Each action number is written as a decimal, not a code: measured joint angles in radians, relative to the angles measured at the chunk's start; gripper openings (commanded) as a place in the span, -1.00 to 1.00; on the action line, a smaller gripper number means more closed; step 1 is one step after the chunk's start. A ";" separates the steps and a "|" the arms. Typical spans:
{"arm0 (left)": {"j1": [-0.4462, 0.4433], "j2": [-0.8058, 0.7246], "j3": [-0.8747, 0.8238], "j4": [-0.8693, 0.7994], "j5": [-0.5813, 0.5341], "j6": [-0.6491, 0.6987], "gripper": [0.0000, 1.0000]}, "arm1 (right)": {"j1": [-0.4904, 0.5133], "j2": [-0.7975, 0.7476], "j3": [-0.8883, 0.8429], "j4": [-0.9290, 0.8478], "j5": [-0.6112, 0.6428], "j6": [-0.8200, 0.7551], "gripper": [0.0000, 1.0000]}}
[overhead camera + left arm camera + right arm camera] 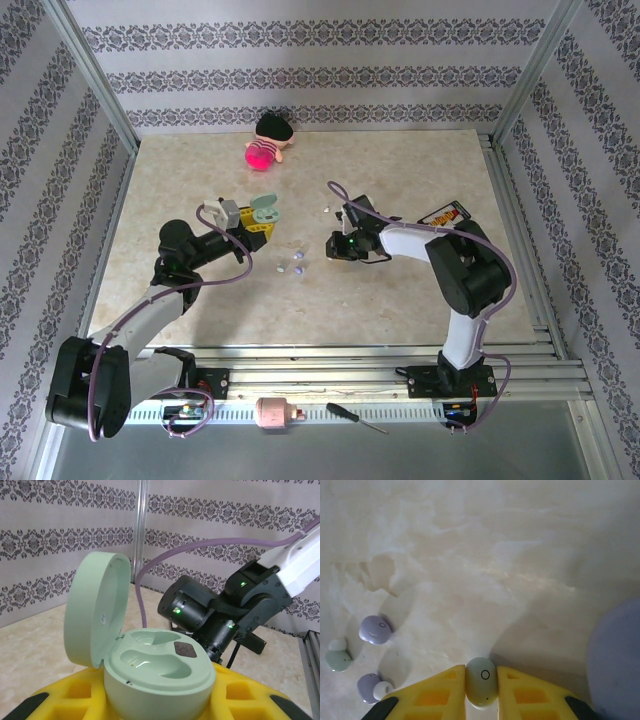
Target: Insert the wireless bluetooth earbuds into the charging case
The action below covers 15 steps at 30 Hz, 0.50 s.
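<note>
Yellow fingers [440, 692] flanked the pale earbud [481, 679], glossy with a small ring mark, between the jaws of the right hand [481, 670] at the table [495, 555]. Loose lavender and mint earbuds [375, 629] lay to its left. The left hand [252, 226] gripped the open mint charging case [160, 670], base cut off.

Left pincer [256, 224] clamped, right pincer [481, 682] part open, arms angled inward.
</note>
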State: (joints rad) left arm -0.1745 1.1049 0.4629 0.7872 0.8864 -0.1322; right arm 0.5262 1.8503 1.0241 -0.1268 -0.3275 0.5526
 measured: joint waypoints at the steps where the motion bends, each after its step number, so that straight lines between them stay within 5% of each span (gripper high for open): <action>1: 0.000 0.003 0.000 0.000 0.000 0.000 -0.38 | 0.006 -0.014 -0.011 -0.002 0.026 0.009 -0.63; 15: 0.000 0.018 0.000 0.014 0.014 -0.001 -0.38 | 0.134 -0.161 -0.052 -0.098 0.425 0.230 -0.72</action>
State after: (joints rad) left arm -0.1745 1.1229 0.4629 0.8009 0.9009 -0.1329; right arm 0.6605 1.6894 0.9722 -0.2249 0.0978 0.7830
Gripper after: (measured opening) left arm 0.344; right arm 0.135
